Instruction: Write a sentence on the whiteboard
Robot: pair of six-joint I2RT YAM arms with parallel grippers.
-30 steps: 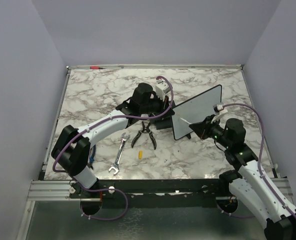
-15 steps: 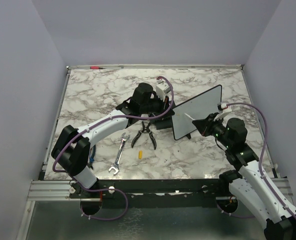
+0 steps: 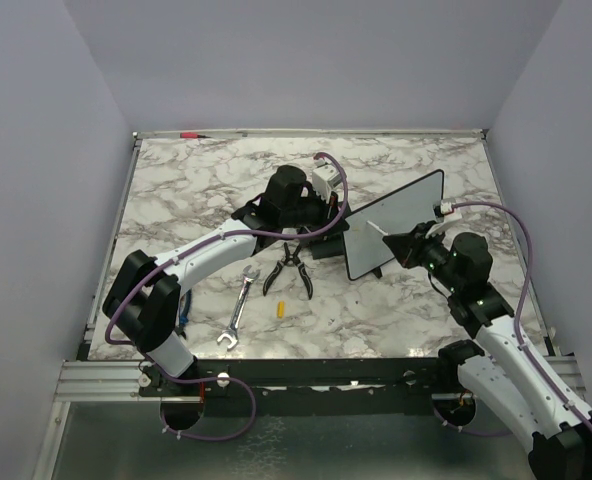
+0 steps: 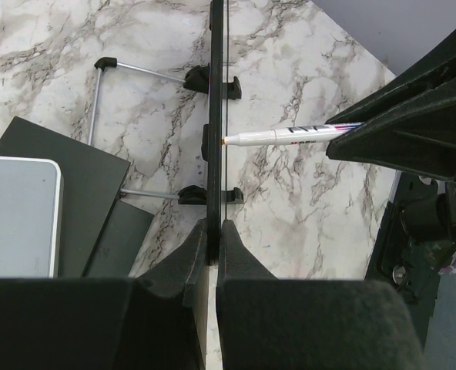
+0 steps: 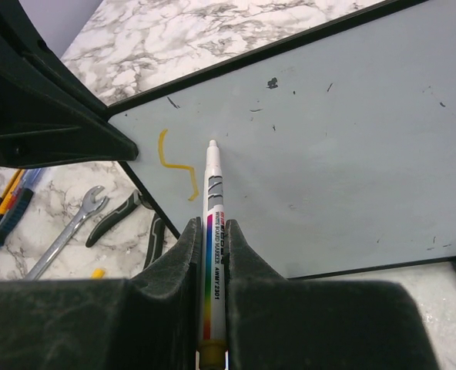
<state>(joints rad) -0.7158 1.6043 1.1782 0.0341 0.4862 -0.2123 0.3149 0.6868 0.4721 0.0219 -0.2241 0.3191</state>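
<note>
Top view: whiteboard [image 3: 401, 222] stands upright, right of centre on the marble table [image 3: 196, 190]. Left gripper [image 3: 334, 232] is at its left edge, presumably bracing it against writing pressure. Right gripper [image 3: 408, 243] faces the white side. Jaws too small to read here.

Left wrist: jaws closed on the board's frame. Board is edge-on, face hidden. Marker [image 4: 290, 136] tip meets the face.

Right wrist: jaws clamped on the marker. One short yellow stroke [image 5: 176, 166] beside the tip, so writing barely begun. Board's right end cut off.

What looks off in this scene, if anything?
A small yellow piece lies loose on the table beside the pliers, possibly a marker cap. The whiteboard face carries dark specks and scuffs. Otherwise nothing spilled or broken.
</note>
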